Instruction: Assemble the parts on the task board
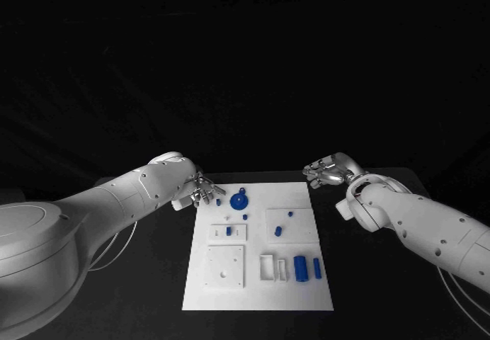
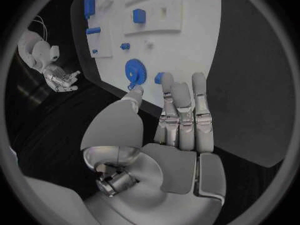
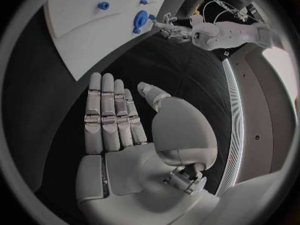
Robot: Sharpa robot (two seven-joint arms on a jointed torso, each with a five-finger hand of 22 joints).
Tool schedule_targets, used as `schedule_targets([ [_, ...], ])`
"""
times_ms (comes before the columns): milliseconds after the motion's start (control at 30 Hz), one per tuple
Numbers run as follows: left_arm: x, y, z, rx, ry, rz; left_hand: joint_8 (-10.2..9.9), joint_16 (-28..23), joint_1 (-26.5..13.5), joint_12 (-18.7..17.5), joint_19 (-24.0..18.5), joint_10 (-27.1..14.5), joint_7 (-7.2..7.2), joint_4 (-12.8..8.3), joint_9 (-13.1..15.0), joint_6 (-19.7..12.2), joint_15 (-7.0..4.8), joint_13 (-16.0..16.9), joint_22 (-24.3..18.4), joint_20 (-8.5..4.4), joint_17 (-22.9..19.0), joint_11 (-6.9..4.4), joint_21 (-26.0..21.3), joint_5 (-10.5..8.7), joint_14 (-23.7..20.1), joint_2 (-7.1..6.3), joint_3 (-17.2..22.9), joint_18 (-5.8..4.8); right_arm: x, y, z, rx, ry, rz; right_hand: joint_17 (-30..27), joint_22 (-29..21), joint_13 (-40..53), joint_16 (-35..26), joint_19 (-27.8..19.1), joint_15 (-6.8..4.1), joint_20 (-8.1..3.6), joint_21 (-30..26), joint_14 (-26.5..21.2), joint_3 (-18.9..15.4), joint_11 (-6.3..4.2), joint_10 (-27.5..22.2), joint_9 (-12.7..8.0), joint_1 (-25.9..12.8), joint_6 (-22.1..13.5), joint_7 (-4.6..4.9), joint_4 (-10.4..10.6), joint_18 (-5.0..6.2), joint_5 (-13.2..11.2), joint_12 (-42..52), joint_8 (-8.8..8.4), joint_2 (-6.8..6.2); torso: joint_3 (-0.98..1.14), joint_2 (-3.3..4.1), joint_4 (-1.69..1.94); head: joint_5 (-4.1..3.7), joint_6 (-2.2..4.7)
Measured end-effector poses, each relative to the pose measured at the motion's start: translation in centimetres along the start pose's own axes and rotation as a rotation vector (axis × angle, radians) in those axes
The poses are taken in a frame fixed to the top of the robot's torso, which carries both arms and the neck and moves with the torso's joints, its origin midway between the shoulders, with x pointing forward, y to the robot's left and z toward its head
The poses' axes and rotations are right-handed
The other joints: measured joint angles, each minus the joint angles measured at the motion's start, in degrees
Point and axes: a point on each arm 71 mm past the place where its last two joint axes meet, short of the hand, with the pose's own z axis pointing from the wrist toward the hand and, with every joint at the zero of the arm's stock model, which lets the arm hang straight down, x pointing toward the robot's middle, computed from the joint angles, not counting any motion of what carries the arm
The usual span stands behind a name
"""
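Nearest the robot, on the near end of the white task board (image 1: 255,297), two blue cylinders (image 1: 302,268) lie side by side next to white blocks (image 1: 268,266); a square white plate (image 1: 224,266) lies beside them toward the left. Mid-board: a small blue peg (image 1: 279,230) on one raised white panel, and a smaller panel (image 1: 229,230) with a blue bit on it. At the far end lies a round blue disc (image 1: 239,201) with a knob.

Left hand (image 1: 202,191) sits at the board's far-left corner, just beside the disc, fingers straight and apart from the thumb, holding nothing; contact with the board cannot be judged. Right hand (image 1: 328,172) hangs past the far-right corner over the black table (image 1: 388,283), fingers extended flat, empty.
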Motion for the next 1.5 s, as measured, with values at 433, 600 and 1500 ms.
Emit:
schedule_targets([
  [433, -0.1, 0.4, 0.1, 0.007, 0.024, -0.002, 0.0, 0.0, 0.79, 0.0, 0.0, 0.16, -0.2, -3.21, -0.3, 0.61, 0.0, 0.27, 0.94, 0.0, 0.08, 0.23, -0.9, 0.0, 0.0, 3.15, -1.58, 0.0, -0.1, 0.3, 0.1, -0.025, -0.031, 0.054, -0.74, -6.05, 0.01, -0.26, 0.4, 0.0, 0.0, 1.2, 0.0, 0.0, 0.0, 0.0, 0.01, 0.01, 0.0, 0.0, 0.0, 0.0, 0.28, -0.28, 0.0, -0.01, 0.0, 0.04, -0.02, -0.64, -0.12],
  [600, 0.1, 0.5, 0.1, 0.009, 0.043, 0.002, 0.0, 0.0, 0.54, 0.0, -0.01, -0.31, 0.0, -5.84, -0.3, 0.82, 0.01, 0.36, 1.27, 0.0, -0.11, 0.31, -1.45, 0.0, -0.41, 5.46, -3.6, 0.0, -0.1, 0.4, 0.1, -0.03, -0.035, 0.063, -0.75, -6.35, 0.01, -0.26, 0.4, 0.0, 0.0, 1.2, 0.0, 0.0, 0.0, 0.0, 0.01, 0.02, 0.0, 0.0, 0.0, 0.0, 0.28, -0.27, 0.0, -0.01, 0.0, 0.05, 0.08, -0.69, -0.15],
  [1500, 0.7, 1.2, 0.5, 0.01, 0.076, -0.03, 0.01, 0.0, 1.69, 0.2, 0.61, -0.52, 0.21, -7.61, -0.99, 0.19, 0.01, 0.27, 2.27, 0.19, -0.42, 0.5, -2.6, 0.01, -0.41, 10.05, -5.37, 0.0, 0.0, 0.6, 0.1, -0.035, -0.039, 0.074, -0.88, -8.27, 0.02, -0.47, 0.4, 0.19, 0.0, 2.19, 0.2, -0.49, 0.0, -0.01, 0.01, 0.02, 0.01, -0.01, 0.49, 0.0, 0.66, -0.27, 0.0, -0.02, 0.03, 0.17, -0.01, -0.52, -0.6],
])
